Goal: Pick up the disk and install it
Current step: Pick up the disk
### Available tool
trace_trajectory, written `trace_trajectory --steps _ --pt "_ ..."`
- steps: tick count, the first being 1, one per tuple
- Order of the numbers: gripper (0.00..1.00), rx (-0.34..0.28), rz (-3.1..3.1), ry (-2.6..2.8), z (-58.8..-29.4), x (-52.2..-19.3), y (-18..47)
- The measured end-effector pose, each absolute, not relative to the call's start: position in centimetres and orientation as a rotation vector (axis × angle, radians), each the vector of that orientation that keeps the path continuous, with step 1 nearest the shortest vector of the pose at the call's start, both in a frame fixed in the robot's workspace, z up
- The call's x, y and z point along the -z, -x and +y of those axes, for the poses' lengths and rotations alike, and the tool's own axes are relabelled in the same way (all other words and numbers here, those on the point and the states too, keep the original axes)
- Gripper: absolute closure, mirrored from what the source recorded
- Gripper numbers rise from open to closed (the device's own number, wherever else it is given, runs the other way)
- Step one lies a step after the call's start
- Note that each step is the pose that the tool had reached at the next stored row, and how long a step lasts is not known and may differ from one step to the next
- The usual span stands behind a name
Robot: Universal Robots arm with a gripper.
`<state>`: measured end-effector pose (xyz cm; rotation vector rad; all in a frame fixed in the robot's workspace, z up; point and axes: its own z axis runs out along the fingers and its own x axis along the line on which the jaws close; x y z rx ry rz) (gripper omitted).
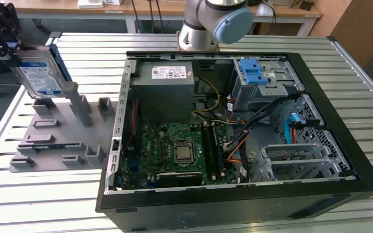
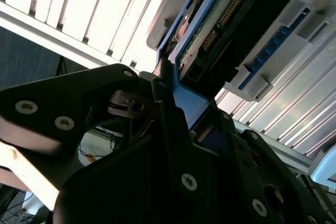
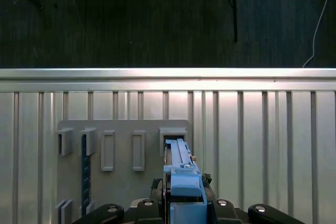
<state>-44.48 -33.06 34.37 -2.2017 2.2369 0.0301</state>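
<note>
— So, what is the arm holding?

— I have the gripper (image 1: pixel 8 46) closed tight on the disk (image 1: pixel 39 73). It grips the blue frame (image 1: pixel 56 58) at one end. The disk hangs down from it, standing on its edge.

— Where is that?

— At the exterior view's left, right over the grey holder (image 1: pixel 50 141) on the table (image 1: pixel 44 204). That is well apart from the open computer case (image 1: pixel 118 145). I can't tell if the low end of the disk is out of its slot.

— What could go wrong?

— I think the disk could slip, because the grip is on plastic at just one end. If the low end sits in the slot and I go sideways, it could catch and twist. The case is full of wires (image 1: pixel 267 112) too, and they could snag it.

— Do the cameras tell you different things?

— Yes. The second wrist view shows the black fingers (image 2: pixel 168 108) pinching the blue frame, and the green board (image 2: pixel 210 30) under the disk. The exterior view gives me the label side and the whole case. The first wrist view looks down the thin edge to the slot (image 3: pixel 173 132).
</note>
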Motion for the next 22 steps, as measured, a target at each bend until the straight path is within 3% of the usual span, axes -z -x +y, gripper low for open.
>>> trace_trajectory --steps 22 --pt "0.64 -0.028 2.238 2.203 -32.96 -35.23 44.48"
